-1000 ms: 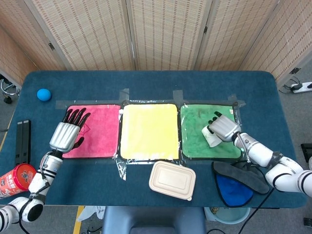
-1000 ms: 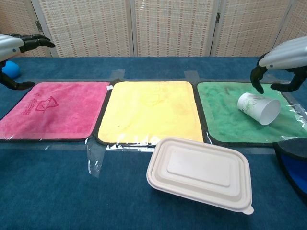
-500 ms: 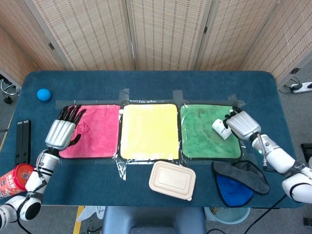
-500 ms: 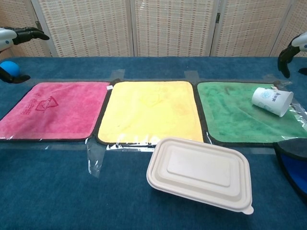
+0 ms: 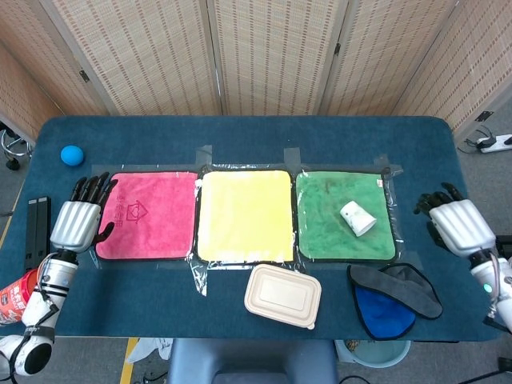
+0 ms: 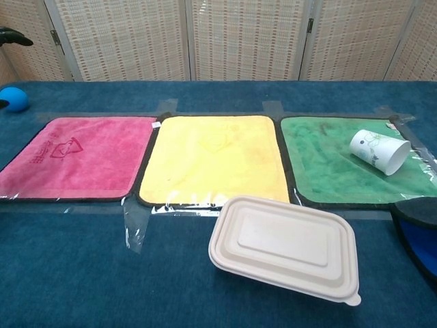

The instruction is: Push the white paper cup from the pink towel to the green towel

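Looking basically done: white paper cup point(image 5: 357, 218) lying tipped on the green towel point(image 5: 320, 232), pink towel point(image 5: 148, 216) bare. Left hand point(image 5: 77, 222) and right hand point(image 5: 456, 224) both empty, fingers apart, still moving away from the towels. Nothing left but maybe standing by.

Matt white paper cup point(image 5: 358, 218) on fuzzy cloth green towel point(image 5: 320, 232).
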`<state>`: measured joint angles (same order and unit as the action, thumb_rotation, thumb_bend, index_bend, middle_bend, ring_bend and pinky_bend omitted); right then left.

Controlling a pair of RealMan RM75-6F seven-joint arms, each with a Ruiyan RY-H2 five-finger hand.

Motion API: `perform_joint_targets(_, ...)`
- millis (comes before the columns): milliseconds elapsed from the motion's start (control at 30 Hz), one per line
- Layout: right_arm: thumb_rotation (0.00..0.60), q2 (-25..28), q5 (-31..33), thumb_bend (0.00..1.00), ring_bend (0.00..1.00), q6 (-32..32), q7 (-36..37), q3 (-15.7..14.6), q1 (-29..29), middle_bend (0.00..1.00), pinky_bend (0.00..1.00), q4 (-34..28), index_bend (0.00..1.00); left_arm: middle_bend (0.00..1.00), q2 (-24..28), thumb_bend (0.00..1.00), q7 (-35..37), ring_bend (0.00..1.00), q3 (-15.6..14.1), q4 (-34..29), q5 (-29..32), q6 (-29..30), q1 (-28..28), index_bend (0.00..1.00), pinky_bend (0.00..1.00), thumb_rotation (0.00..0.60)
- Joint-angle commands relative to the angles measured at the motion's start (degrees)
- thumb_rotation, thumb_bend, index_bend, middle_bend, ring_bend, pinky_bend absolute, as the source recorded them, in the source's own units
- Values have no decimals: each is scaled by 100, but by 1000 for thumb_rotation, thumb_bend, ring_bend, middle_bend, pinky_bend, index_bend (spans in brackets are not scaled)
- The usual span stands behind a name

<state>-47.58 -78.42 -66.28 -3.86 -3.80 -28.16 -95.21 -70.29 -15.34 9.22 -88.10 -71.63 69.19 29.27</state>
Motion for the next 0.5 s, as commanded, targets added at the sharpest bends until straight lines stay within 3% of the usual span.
perform_joint_targets(33, 600, 87, -78, 595, 212, -710, 29, -107, 661, 228, 97, -275, 260, 20, 89, 386, -15, 2, -28, -123, 37, 120, -115, 42, 3, 600)
perform_joint_targets(267, 600, -279, -322, 550, 125, -1733, 180, -214, 1573, 76, 99, -139, 19, 20, 275, 386, 116, 2, -129, -529, 44, 598, -556, 51, 0, 600)
perform_joint_targets(500, 600, -785, -640, 353, 67, -2544, 375, -161, 2208, 0, 94, 288, 0, 22, 409, 388, 67, 4, -342, -694, -204, 1325, -1115, 67, 0, 600)
